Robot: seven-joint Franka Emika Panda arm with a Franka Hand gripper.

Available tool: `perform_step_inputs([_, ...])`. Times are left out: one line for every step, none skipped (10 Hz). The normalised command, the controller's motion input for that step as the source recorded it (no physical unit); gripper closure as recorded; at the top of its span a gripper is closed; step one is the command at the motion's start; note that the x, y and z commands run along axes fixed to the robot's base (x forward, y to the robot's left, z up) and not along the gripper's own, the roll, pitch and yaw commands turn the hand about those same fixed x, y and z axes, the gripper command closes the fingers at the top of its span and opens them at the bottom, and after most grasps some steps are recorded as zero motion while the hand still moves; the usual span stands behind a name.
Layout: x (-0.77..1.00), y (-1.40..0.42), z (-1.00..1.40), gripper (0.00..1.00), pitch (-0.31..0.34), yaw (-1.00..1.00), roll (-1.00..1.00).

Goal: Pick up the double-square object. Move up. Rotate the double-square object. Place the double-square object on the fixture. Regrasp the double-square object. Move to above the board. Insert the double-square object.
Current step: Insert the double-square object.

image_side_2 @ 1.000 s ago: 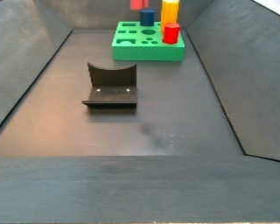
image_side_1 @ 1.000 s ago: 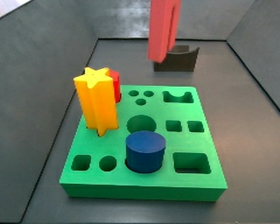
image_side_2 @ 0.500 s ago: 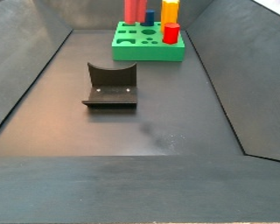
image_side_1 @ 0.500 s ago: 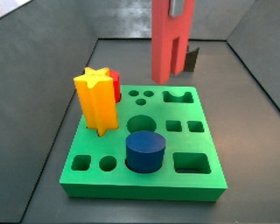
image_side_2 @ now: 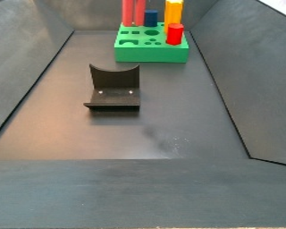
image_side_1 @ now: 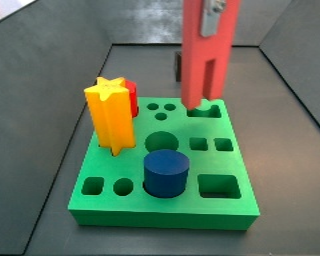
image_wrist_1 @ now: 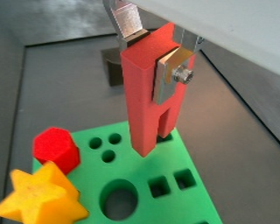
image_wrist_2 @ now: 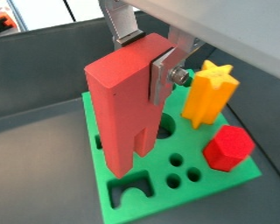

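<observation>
The gripper [image_wrist_1: 152, 48] is clamped on the top end of the red double-square object [image_wrist_1: 149, 101], which hangs upright with its two legs pointing down, just over the green board [image_side_1: 176, 160]. In a side view the leg tips sit right at the board's far edge holes. Below and off to the side of the gripper stand the yellow star [image_wrist_2: 210, 94], a red hex peg [image_wrist_2: 229, 147] and the blue cylinder [image_side_1: 166, 173]. The fixture [image_side_2: 112, 87] is well apart from the gripper, alone on the dark surface [image_side_2: 146, 134].
</observation>
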Motion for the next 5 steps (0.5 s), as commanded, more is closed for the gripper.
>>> perform_step_inputs([0.04, -0.30, -0.15, 1.00, 0.420, -0.45, 0.00])
perform_step_inputs([0.00, -0.11, -0.29, 1.00, 0.147, -0.91, 0.01])
perform_step_inputs([0.00, -0.11, -0.28, 1.00, 0.157, -0.91, 0.01])
perform_step_inputs([0.00, -0.12, -0.26, 1.00, 0.160, -0.90, 0.00])
perform_step_inputs([0.00, -0.18, -0.13, 1.00, 0.154, -0.87, 0.00])
